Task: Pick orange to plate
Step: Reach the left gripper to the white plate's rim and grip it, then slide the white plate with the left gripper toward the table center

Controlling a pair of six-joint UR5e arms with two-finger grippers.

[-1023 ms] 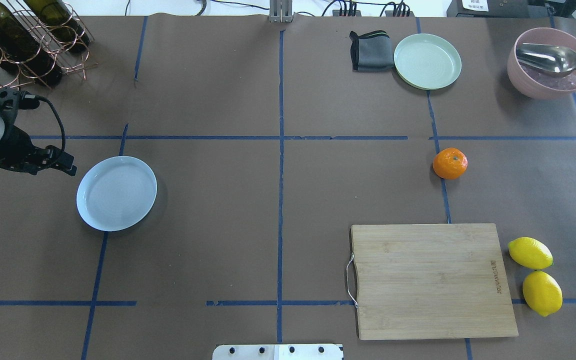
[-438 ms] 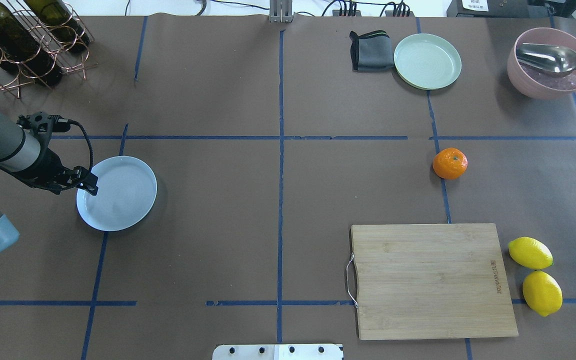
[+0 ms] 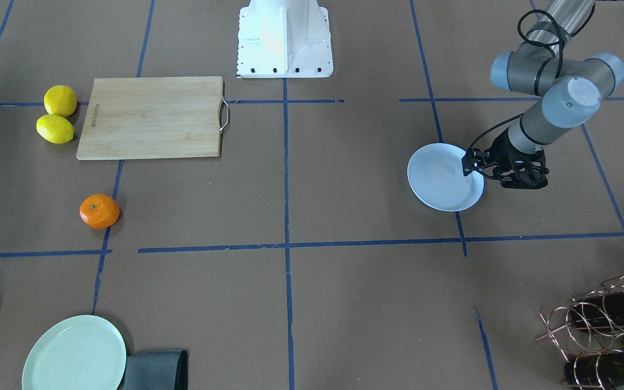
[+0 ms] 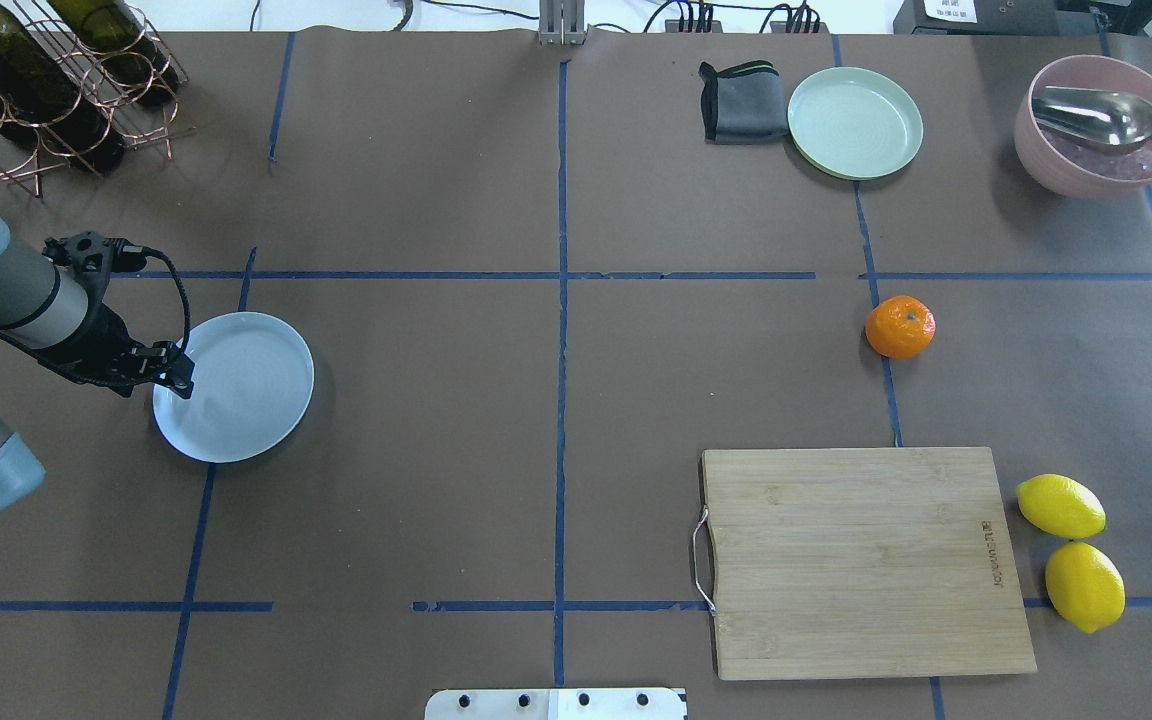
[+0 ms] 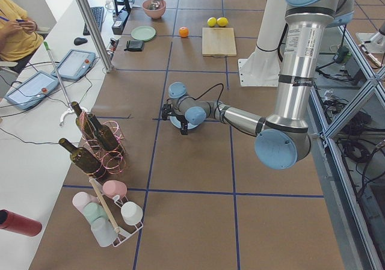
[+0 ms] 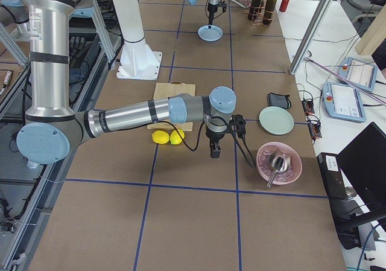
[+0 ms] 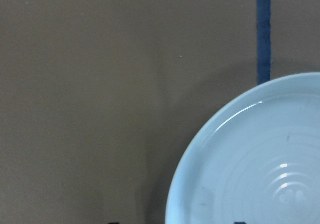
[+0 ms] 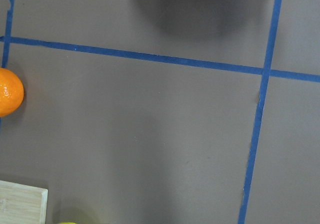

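Observation:
The orange (image 4: 900,327) sits on the brown table right of centre, above the cutting board, with nothing touching it; it also shows at the left edge of the right wrist view as the orange (image 8: 7,92). The bluish-white plate (image 4: 246,395) lies empty on the left side. My left gripper (image 4: 171,370) hovers at the plate's left rim, open, its fingertips just showing at the bottom of the left wrist view either side of the plate (image 7: 260,159) rim. My right gripper (image 6: 214,150) hangs over bare table near the lemons; I cannot tell whether it is open or shut.
A wooden cutting board (image 4: 866,560) lies front right with two lemons (image 4: 1060,505) beside it. A pale green plate (image 4: 855,122), grey cloth (image 4: 739,102) and pink bowl with a spoon (image 4: 1101,125) stand at the back right. A wine rack (image 4: 46,80) fills the back left corner.
My left arm has swung in from the left edge, bringing its gripper to the plate's left rim. The orange and plate have not moved.

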